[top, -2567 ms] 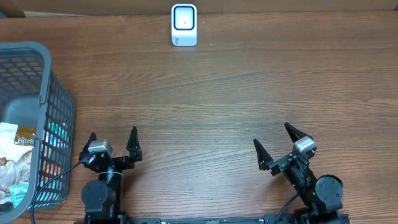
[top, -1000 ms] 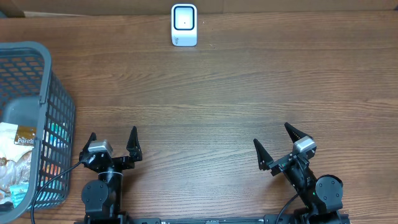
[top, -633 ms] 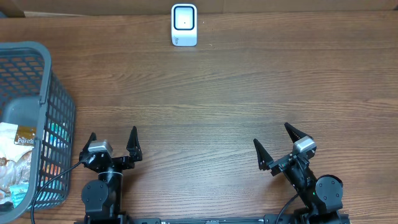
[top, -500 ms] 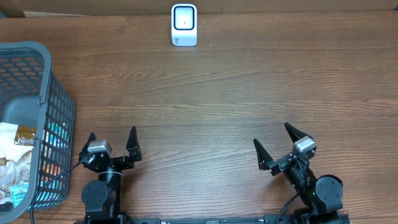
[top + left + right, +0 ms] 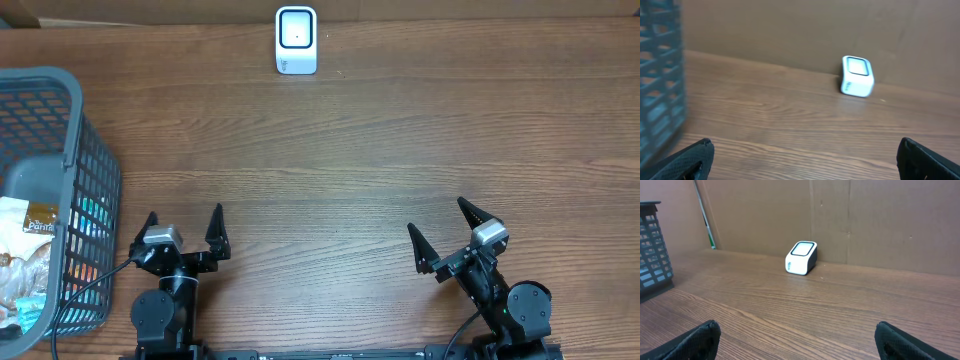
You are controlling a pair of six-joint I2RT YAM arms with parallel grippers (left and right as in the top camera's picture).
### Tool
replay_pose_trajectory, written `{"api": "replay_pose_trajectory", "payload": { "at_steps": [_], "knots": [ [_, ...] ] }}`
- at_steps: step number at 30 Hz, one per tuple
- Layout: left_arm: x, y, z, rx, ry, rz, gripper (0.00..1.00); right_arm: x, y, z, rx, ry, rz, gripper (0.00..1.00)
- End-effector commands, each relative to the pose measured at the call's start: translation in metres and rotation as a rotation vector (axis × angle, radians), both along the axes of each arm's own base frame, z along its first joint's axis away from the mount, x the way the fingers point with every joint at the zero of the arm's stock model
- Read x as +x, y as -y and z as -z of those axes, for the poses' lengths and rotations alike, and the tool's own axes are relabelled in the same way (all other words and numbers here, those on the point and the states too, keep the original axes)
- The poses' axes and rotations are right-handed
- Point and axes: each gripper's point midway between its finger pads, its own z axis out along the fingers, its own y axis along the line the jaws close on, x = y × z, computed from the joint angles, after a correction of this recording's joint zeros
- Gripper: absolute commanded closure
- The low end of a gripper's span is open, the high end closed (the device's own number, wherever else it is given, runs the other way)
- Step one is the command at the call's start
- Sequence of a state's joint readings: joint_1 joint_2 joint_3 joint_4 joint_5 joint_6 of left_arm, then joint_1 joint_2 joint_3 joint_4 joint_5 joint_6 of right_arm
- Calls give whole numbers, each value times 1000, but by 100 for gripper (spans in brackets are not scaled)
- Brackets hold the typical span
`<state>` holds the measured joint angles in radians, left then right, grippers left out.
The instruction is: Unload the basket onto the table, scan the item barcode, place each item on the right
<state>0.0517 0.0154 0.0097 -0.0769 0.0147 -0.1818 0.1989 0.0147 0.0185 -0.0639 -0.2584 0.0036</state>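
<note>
The white barcode scanner stands at the table's far edge, its window facing up; it also shows in the left wrist view as the scanner and in the right wrist view as the scanner. Packaged items lie in the grey basket at the left. My left gripper is open and empty near the front edge, just right of the basket. My right gripper is open and empty at the front right. Wood shows between both pairs of fingers, in the left gripper and the right gripper.
A brown cardboard wall backs the table behind the scanner. The basket's mesh side fills the left of the left wrist view and stands close to my left arm. Bare wooden tabletop lies between the grippers and the scanner.
My left gripper has shifted very slightly to the right, and its wrist view is blurred. The right arm, the scanner and the basket have not moved.
</note>
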Motion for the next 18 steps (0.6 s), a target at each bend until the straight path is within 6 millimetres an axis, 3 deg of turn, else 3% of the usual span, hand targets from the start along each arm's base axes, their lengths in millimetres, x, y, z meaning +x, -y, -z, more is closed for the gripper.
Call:
{"api": "replay_pose_trajectory", "payload": {
  "at_steps": [1, 9, 18],
  "knots": [
    [-3, 20, -17, -16, 36, 114, 0, 0, 0, 1, 5, 4, -2, 0],
    [-7, 20, -76, 18, 46, 113, 0, 0, 0, 1, 5, 4, -2, 0],
    [17, 33, -151, -2, -51, 198, 0, 0, 0, 1, 5, 4, -2, 0]
  ]
}}
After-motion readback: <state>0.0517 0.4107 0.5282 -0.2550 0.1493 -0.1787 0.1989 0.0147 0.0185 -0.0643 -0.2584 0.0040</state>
